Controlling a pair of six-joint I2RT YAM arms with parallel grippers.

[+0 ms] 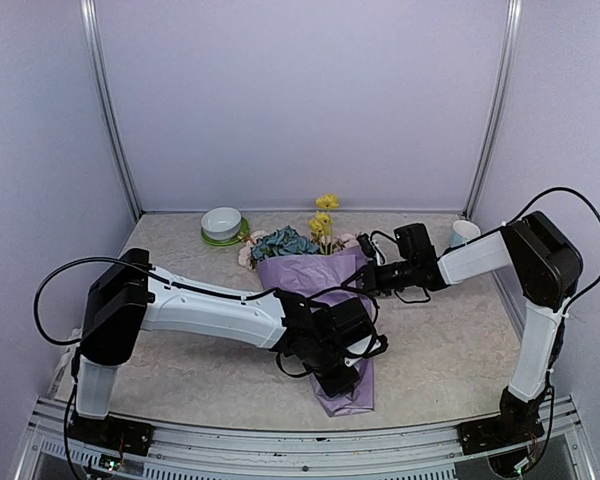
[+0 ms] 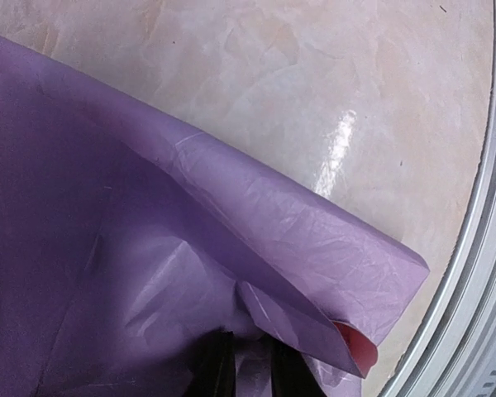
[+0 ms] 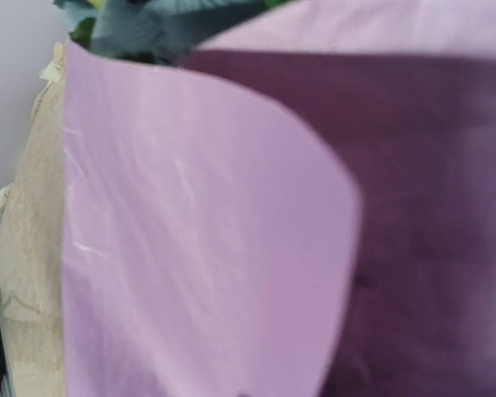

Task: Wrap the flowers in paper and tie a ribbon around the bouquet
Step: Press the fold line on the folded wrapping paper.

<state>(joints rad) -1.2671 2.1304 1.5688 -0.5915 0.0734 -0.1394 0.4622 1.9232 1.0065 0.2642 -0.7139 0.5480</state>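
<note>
Bright, even light; rt-wrist pic blurry.

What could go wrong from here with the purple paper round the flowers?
The left gripper has its jaws on only a thin fold of the paper near its lower end; a hard pull could tear it or slip free.
The wrap looks loose, with one edge standing open, so it may spring off the flowers if released.
The right arm lies close to the cup; a wide swing might knock it over.
</note>
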